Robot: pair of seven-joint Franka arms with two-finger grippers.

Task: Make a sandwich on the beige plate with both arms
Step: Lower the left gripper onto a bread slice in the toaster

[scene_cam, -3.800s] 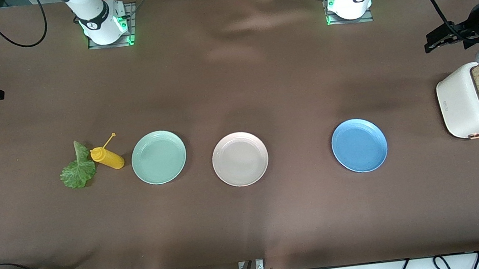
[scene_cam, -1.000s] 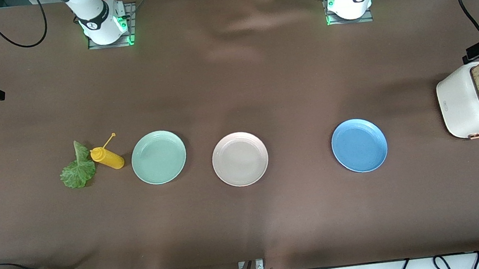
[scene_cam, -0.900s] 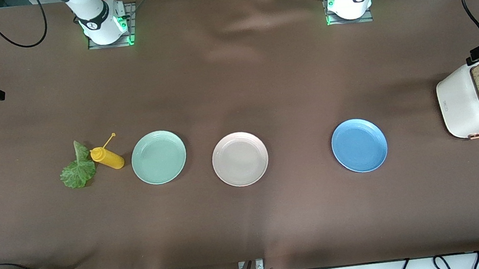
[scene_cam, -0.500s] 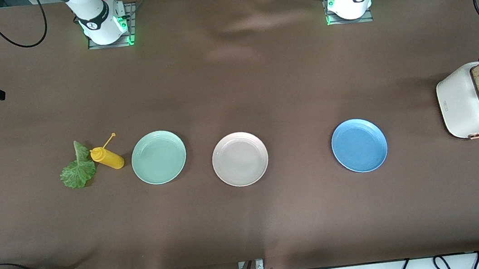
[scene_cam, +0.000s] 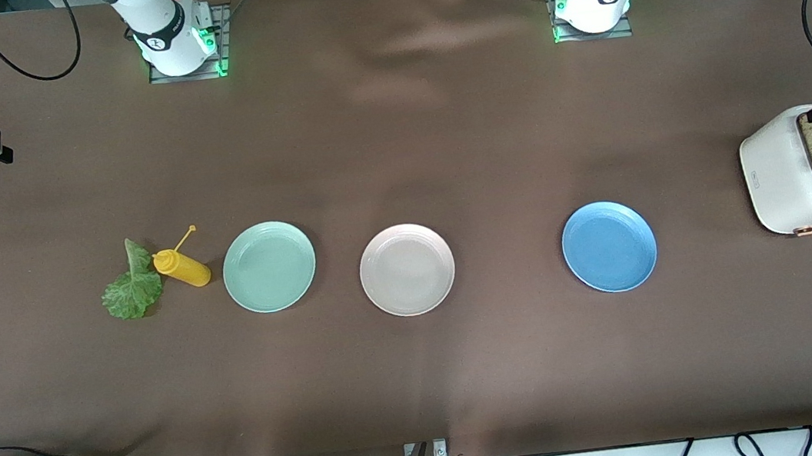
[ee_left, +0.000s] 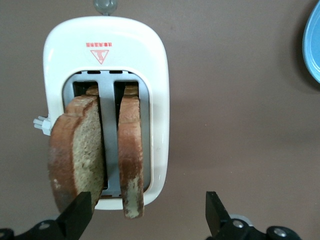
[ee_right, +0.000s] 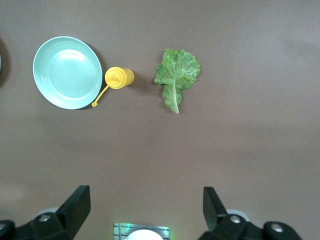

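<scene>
Across the middle of the table (scene_cam: 425,380), three plates sit in a row, well apart: mint plate (scene_cam: 269,266) toward the right arm's end, beige plate (scene_cam: 407,269) between, blue plate (scene_cam: 609,246) toward the left arm's end. Beige plate is bare. Wide brown cloth lies open nearer the front camera, and again between the plates and the arm bases.

Lettuce (scene_cam: 131,283) lies flat at the right arm's end, just beside a yellow bottle (scene_cam: 181,267) standing upright, which is near the mint plate. Toaster (scene_cam: 805,169) stands near the table edge at the left arm's end.

Front view cuts both grippers at its margins. Left wrist view fills in: two bread slices (ee_left: 97,150) stand in the toaster slots, leaning. Left gripper (ee_left: 147,215) hangs over them, fingers (ee_left: 79,212) spread wide, holding nothing; whether a finger touches the nearer slice, cannot tell.

Right wrist view shows the right gripper (ee_right: 145,210) high over bare cloth, fingers (ee_right: 77,202) fully apart, empty; lettuce, bottle and mint plate lie below, well clear.
</scene>
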